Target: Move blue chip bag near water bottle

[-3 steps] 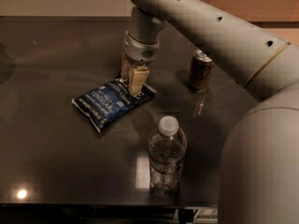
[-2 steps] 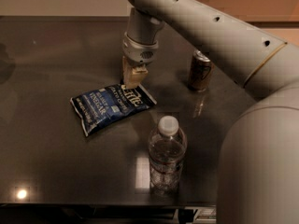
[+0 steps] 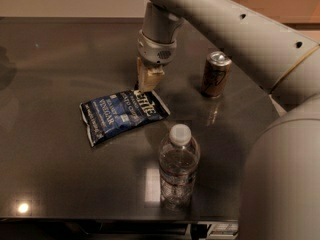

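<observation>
The blue chip bag [image 3: 122, 115] lies flat on the dark table [image 3: 50, 69], its lettering facing up. The water bottle [image 3: 178, 166] stands upright near the table's front edge, just right of and in front of the bag, a small gap apart. My gripper [image 3: 148, 86] hangs from the grey arm just above the bag's far right corner. It is nearly closed, holds nothing and does not touch the bag.
A tan-and-black drink can [image 3: 216, 74] stands upright to the right of the gripper. The arm's large grey body [image 3: 285, 174] fills the right side of the view. The table's front edge runs just below the bottle.
The gripper has nearly closed. The bag now lies closer to the bottle.
</observation>
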{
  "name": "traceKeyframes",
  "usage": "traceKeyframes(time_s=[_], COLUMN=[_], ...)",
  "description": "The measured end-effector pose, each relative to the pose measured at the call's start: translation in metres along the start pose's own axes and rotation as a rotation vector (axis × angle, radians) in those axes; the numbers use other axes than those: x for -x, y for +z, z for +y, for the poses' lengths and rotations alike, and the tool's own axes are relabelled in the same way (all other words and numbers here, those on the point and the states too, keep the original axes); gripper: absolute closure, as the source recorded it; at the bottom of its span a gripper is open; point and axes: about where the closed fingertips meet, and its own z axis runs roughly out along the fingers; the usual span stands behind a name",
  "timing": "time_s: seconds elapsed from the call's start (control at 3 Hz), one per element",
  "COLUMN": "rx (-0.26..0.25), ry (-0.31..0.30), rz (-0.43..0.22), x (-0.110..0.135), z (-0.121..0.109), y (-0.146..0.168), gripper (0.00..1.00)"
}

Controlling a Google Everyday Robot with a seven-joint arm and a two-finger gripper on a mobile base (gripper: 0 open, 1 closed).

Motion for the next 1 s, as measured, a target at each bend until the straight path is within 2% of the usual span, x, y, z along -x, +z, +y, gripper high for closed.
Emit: traceKeyframes(time_s=[1.0], rx=[0.023], ry=[0.001], rz=[-0.018], x=[0.0043], z=[-0.0015], y=[-0.0104], gripper=[0.23])
